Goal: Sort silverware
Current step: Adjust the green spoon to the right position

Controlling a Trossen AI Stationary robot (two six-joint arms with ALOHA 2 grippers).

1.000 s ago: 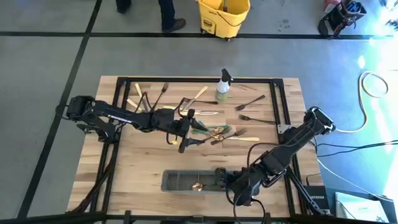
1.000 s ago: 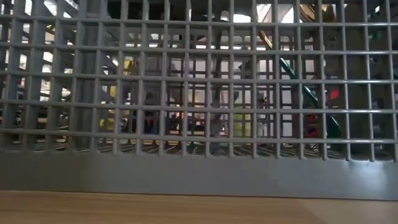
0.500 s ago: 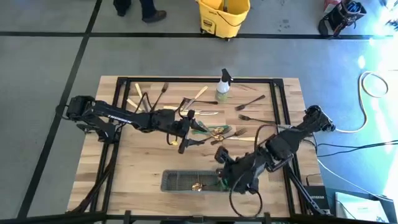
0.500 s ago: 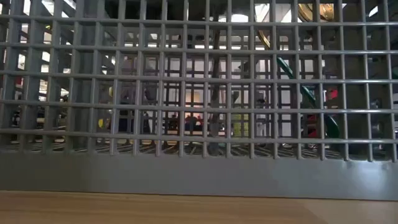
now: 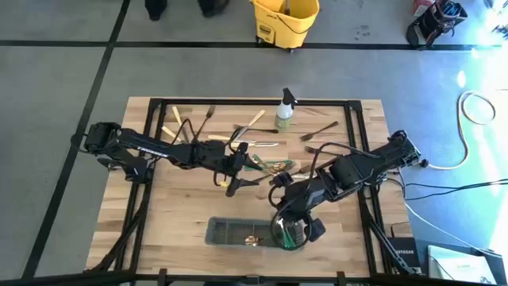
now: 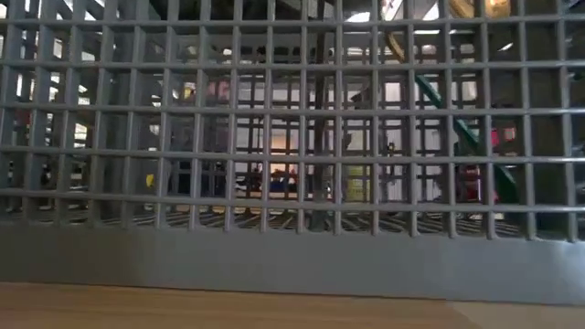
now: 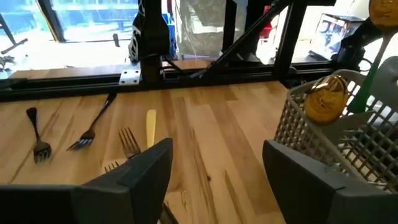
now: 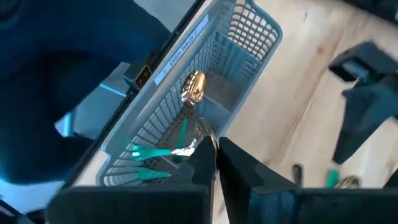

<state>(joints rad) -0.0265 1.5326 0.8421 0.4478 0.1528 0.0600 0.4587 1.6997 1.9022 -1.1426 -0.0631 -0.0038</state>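
Right gripper over caddy, left waiting mid-table

Right gripper hung above the mesh caddy, fingers together on a utensil; gold spoon and green-handled pieces lay inside. Caddy label partly readable. Left gripper, fingers apart, sat beside scattered silverware

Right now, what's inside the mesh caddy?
Inside the caddy: a gold spoon and green-handled pieces. The right end effector hides anything beneath it.

The caddy is grey wire mesh, holding a shiny gold spoon and green-handled pieces. The table is pale wood grain with a black frame. At twelve o'clock beyond it stands a yellow bucket.
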